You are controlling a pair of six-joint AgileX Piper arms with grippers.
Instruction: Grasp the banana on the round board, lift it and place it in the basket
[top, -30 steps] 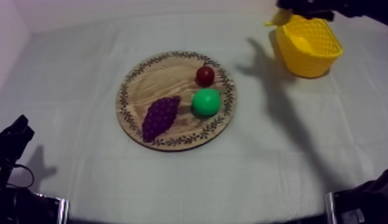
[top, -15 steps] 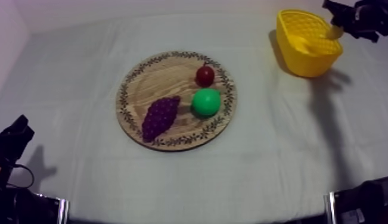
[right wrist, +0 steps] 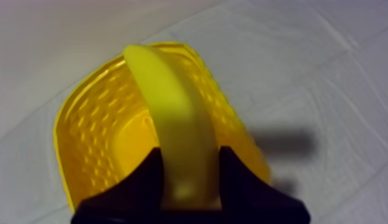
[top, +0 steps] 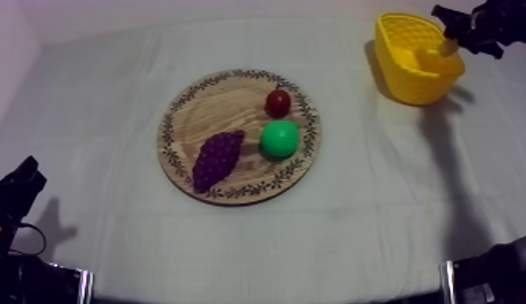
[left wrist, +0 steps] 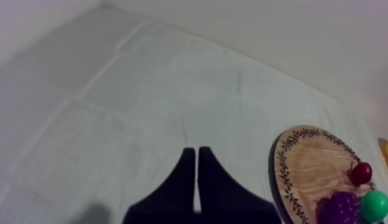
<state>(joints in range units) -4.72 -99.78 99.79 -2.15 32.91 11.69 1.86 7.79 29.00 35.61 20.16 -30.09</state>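
My right gripper (top: 453,36) is at the far right, just above the yellow basket (top: 405,32), shut on the banana (top: 446,47). The right wrist view looks down at the banana (right wrist: 175,119) held between the two black fingers (right wrist: 145,179), its free end reaching over the yellow basket (right wrist: 95,134). The round wooden board (top: 225,113) lies mid-table with a bunch of grapes (top: 216,158), a round green fruit (top: 279,138) and a small red fruit (top: 278,102) on it. My left gripper (left wrist: 196,156) is shut on nothing, low over the cloth, left of the board (left wrist: 306,164).
The left arm (top: 15,198) rests at the table's front left edge. A part of the right arm (top: 496,271) sits at the front right. Open cloth lies between the board and the basket.
The right gripper has carried the banana from the basket's left rim across to its right side. The basket did not move. Left arm unchanged.
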